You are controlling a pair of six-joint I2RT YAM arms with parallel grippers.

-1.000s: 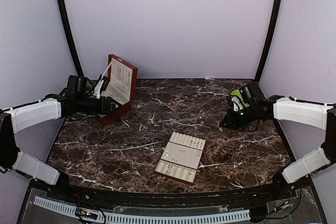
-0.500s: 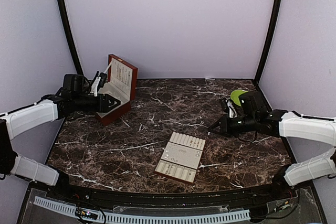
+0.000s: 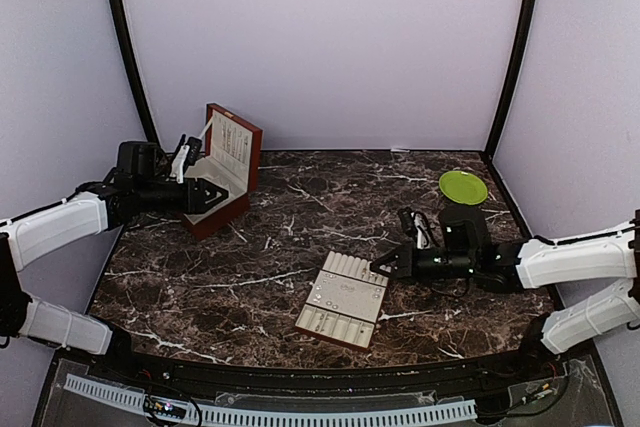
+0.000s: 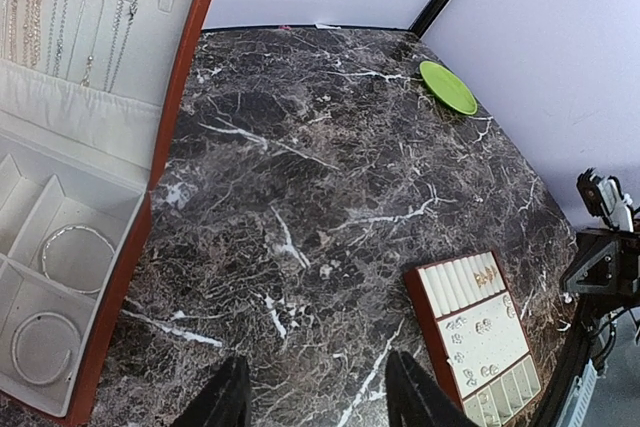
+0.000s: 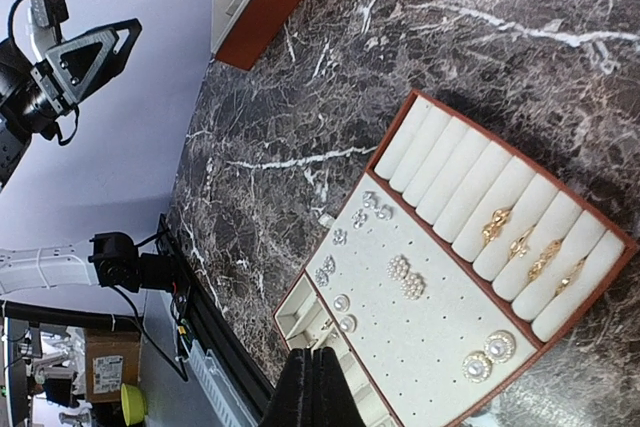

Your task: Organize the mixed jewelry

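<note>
Left gripper (image 3: 212,195): jaws apart, empty, beside red-brown wooden box (image 3: 232,152).
Right gripper (image 3: 378,269): jaws closed, holding tiny jewelry piece, near cream slotted tray (image 3: 335,325).
Mixed jewelry (image 5: 405,275): tiny pale studs on tray.

The left arm (image 3: 55,227) and right arm (image 3: 575,255) have white shells and black joints.

The slotted tray (image 3: 343,299) lay at the front centre of the worktop (image 3: 300,217), with small jewelry pieces (image 5: 405,275) on its middle panel and in its roll slots. The open box (image 3: 225,169) stood at rear left, with bangles (image 4: 78,257) in its compartments and chains (image 4: 60,7) on its raised lid. A plate (image 3: 463,187) sat at rear right. The left hand (image 3: 210,194) was beside the box, and the right hand (image 3: 380,268) was just beside the tray's right edge.
</note>
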